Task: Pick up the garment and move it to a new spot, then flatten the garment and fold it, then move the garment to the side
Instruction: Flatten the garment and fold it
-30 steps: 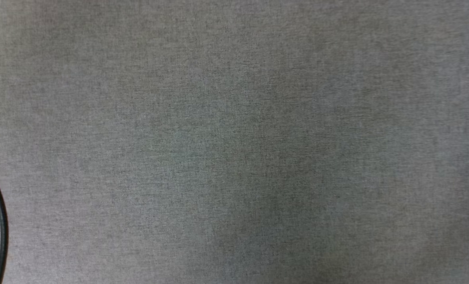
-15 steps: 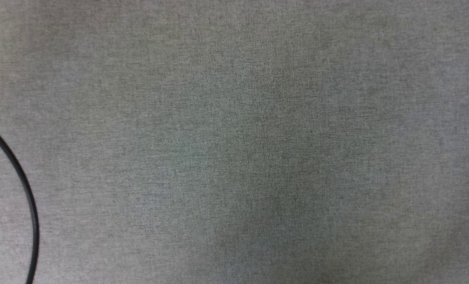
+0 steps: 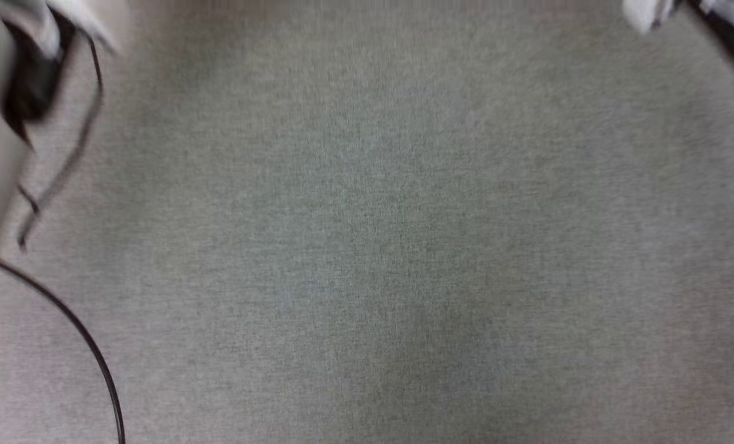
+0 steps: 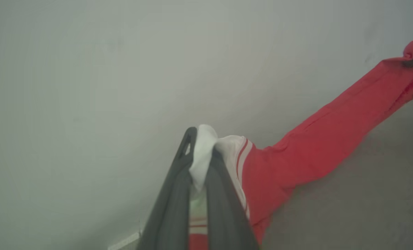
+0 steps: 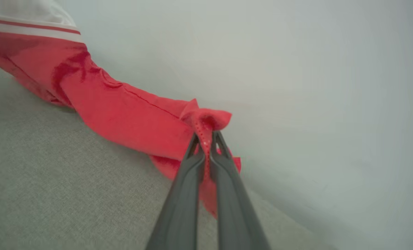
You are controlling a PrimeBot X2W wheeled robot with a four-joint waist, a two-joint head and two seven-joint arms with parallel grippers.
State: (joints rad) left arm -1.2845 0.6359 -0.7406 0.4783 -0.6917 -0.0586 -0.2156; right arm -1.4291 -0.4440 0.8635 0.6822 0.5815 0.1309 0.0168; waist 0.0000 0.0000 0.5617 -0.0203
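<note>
Left gripper (image 4: 200, 152): clamped on the white sleeve of the garment (image 4: 324, 139).
Right gripper (image 5: 205, 140): pinching its red edge; cloth stretched between both.

Indoor premises, exact type not established; appearance consistent with a plain test room or lab. Evidence: flat grey woven cloth surface (image 3: 367, 246), bare pale wall (image 4: 88, 69) directly behind it, black cable (image 3: 89, 346) of the robot's arm hanging above the cloth.
</note>
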